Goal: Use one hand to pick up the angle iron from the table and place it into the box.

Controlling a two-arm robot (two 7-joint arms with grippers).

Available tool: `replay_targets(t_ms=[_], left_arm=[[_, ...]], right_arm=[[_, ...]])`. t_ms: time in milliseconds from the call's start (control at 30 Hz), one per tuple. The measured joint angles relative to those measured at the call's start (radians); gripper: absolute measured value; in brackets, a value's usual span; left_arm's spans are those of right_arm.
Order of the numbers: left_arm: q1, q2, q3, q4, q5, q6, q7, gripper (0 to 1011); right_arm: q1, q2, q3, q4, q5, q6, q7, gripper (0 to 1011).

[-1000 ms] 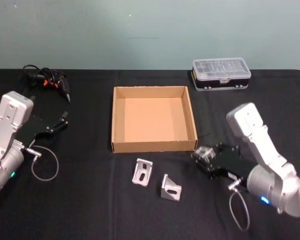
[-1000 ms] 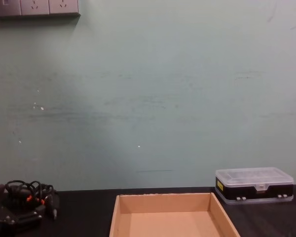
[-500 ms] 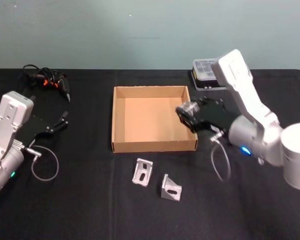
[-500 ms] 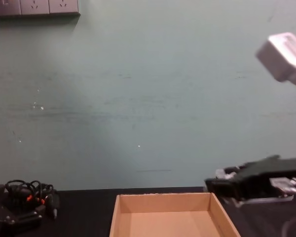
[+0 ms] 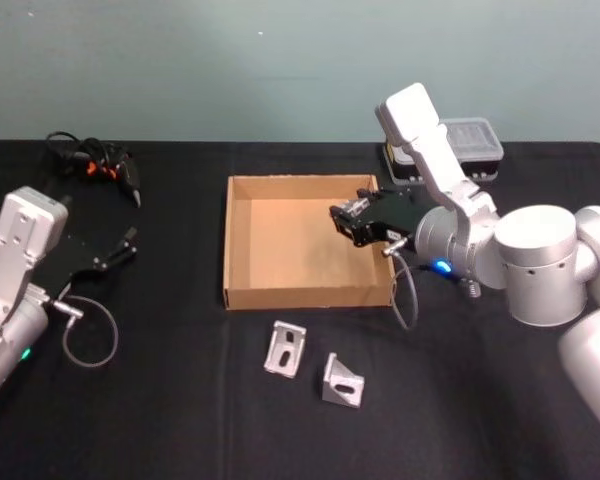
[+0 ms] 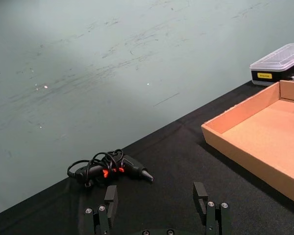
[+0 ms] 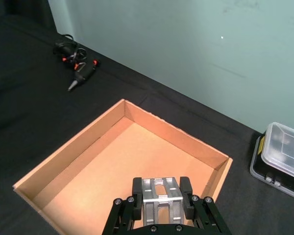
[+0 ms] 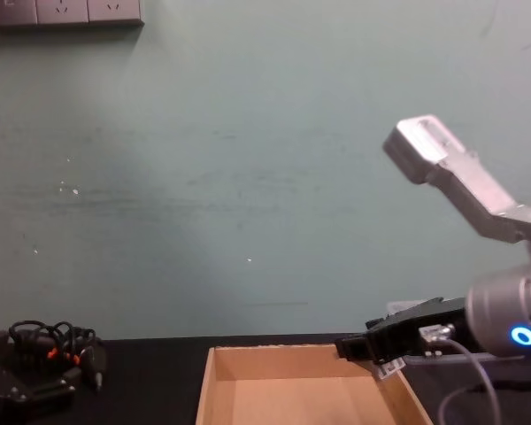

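Angle iron (image 7: pixel 160 195) is clamped between the black fingers of my right claw (image 5: pixel 347 221), which press in on its two sides. It is a bright, silvery metal bracket, ribbed and slotted on the face my wrist view shows. I hold it over the inside of the box (image 5: pixel 310 294), close to the right wall and above the tan floor (in the chest view the claw hangs just over the rim, clear of the cardboard). The box is shallow and open-topped, made of plain matte cardboard with low, straight walls.

In front of the box, on the flat black desk (image 5: pixel 180 410), lie two more brackets of the same pale metal. The farther bracket (image 5: pixel 284 347) shows a slotted face, and the gusseted bracket (image 5: pixel 343 379) lies just beside it, apart from it.

My left claw (image 6: pixel 156 205) is parked low at the left of the desk, fingers spread wide and holding nothing. Beyond it lies a black tool (image 6: pixel 134 170) wrapped in coiled cable. A clear-lidded organiser case (image 5: pixel 477 140) sits behind my right arm.
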Motion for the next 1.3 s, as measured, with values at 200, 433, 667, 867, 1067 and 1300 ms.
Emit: replay_targets(t_ms=[200, 433, 667, 867, 1067, 1300], left_arm=[[0.000, 0.000, 0.000, 0.000, 0.000, 0.000, 0.000, 1011], [0.000, 0.000, 0.000, 0.000, 0.000, 0.000, 0.000, 1011], [0.000, 0.000, 0.000, 0.000, 0.000, 0.000, 0.000, 1011], [0.000, 0.000, 0.000, 0.000, 0.000, 0.000, 0.000, 1011], [0.000, 0.000, 0.000, 0.000, 0.000, 0.000, 0.000, 1011], [0.000, 0.000, 0.000, 0.000, 0.000, 0.000, 0.000, 1011]], right_arm=[[0.058, -0.050, -0.009, 0.119, -0.022, -0.031, 0.006, 465], [0.104, -0.094, -0.012, 0.225, -0.040, -0.056, 0.015, 465], [0.130, -0.123, -0.011, 0.298, -0.057, -0.065, 0.026, 465], [0.142, -0.135, -0.007, 0.329, -0.070, -0.068, 0.033, 465], [0.154, -0.147, 0.000, 0.364, -0.082, -0.073, 0.042, 465], [0.163, -0.159, 0.012, 0.396, -0.093, -0.079, 0.052, 465]])
